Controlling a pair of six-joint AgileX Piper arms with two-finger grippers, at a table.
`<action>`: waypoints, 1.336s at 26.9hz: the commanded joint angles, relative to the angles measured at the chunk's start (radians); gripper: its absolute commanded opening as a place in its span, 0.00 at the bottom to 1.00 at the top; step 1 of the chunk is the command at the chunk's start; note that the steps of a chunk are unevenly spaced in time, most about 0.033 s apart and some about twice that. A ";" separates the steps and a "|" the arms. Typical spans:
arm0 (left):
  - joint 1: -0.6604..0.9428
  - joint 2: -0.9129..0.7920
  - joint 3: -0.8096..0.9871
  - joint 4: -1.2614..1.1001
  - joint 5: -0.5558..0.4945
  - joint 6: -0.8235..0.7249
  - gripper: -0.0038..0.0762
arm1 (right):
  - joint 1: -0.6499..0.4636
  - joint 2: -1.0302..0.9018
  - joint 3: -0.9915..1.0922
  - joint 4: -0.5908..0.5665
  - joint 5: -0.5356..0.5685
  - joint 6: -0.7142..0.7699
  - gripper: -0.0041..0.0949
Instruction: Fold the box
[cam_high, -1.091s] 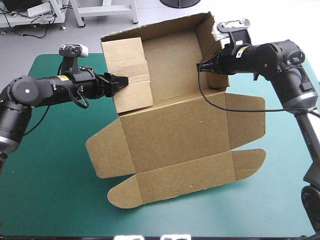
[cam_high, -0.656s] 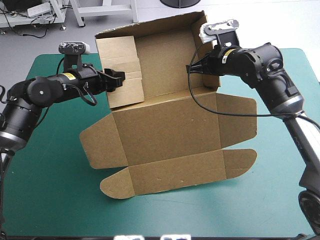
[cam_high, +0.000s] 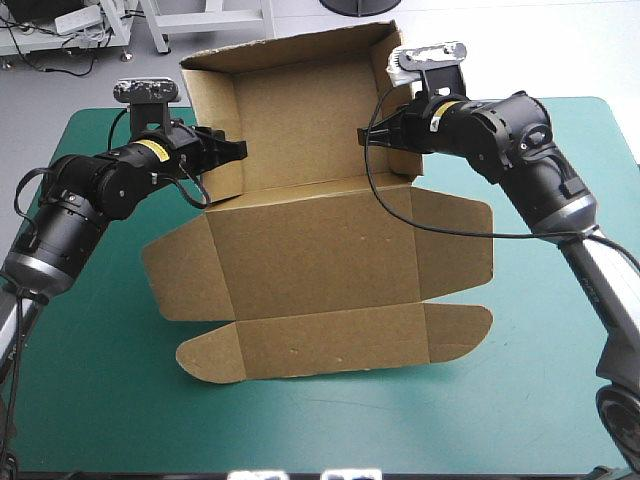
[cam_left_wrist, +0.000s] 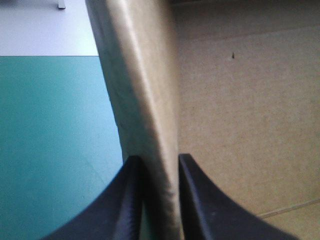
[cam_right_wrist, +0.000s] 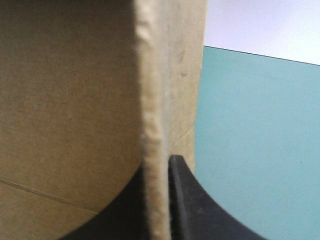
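Observation:
The brown box (cam_high: 320, 250) is held up above the middle of the table, its far part raised into a tray with a back wall and two side walls. Its lid panel and rounded flaps hang down toward the front edge. My left gripper (cam_high: 232, 152) is still closing on the tray's left side wall (cam_left_wrist: 145, 100), whose edge runs up between the black fingers (cam_left_wrist: 127, 200). My right gripper (cam_high: 375, 138) is shut on the right side wall (cam_right_wrist: 165, 75), pinched edge-on between its fingers (cam_right_wrist: 181, 200).
Teal-green cover (cam_high: 100, 380) shows to the left, right and front of the box. The right arm's black cable hangs over the box's right flap (cam_high: 455, 235). Beyond the table's far edge is grey floor.
Both grippers have moved leftward with the box. The left side wall, earlier folded inward over the tray floor, now stands upright. The whole sheet has shifted left above the table.

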 joint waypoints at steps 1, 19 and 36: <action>-0.034 -0.027 -0.065 -0.112 -0.123 0.001 0.04 | 0.035 -0.046 -0.033 0.273 -0.130 -0.069 0.02; -0.034 0.118 -0.179 -0.026 0.403 0.111 0.04 | 0.035 0.114 -0.033 0.067 0.385 -0.106 0.02; -0.035 0.315 -0.211 -0.108 0.607 0.165 0.04 | 0.028 0.222 -0.014 0.171 0.385 -0.051 0.02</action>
